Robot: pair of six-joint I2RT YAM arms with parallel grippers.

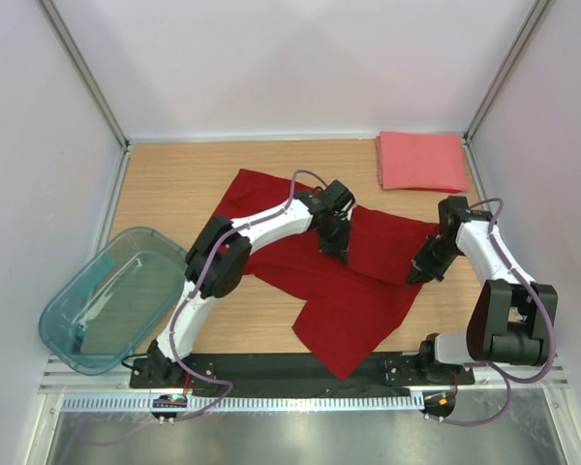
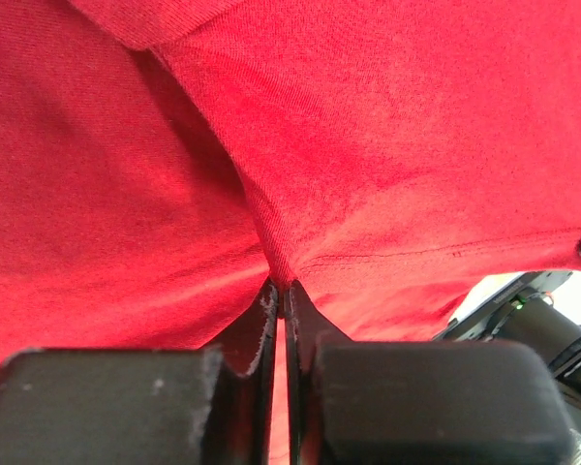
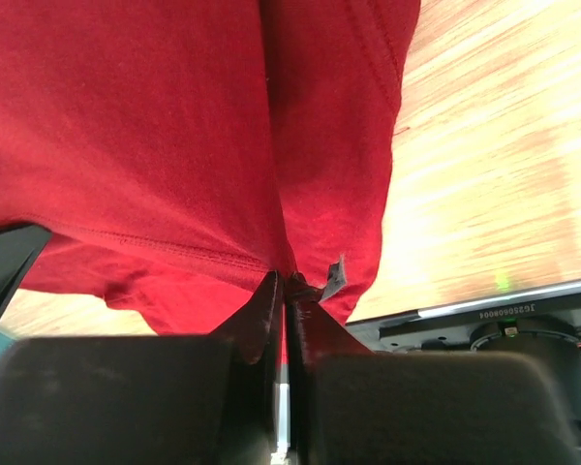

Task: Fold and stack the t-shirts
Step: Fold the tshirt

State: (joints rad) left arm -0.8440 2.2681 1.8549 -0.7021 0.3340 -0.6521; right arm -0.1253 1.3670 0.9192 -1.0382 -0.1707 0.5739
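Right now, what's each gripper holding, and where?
The dark red shirt: left gripper pinches a mid-cloth fold, right gripper its edge beside a tag.

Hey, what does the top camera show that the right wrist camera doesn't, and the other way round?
Only the top view shows the folded pink shirt at the far right corner and the whole teal bin at the left edge. Only the right wrist view shows the jaws pinched shut on a hem, with a small white tag beside them. Both show the right gripper, the dark red shirt that it holds, not yet folded, and the wooden table.
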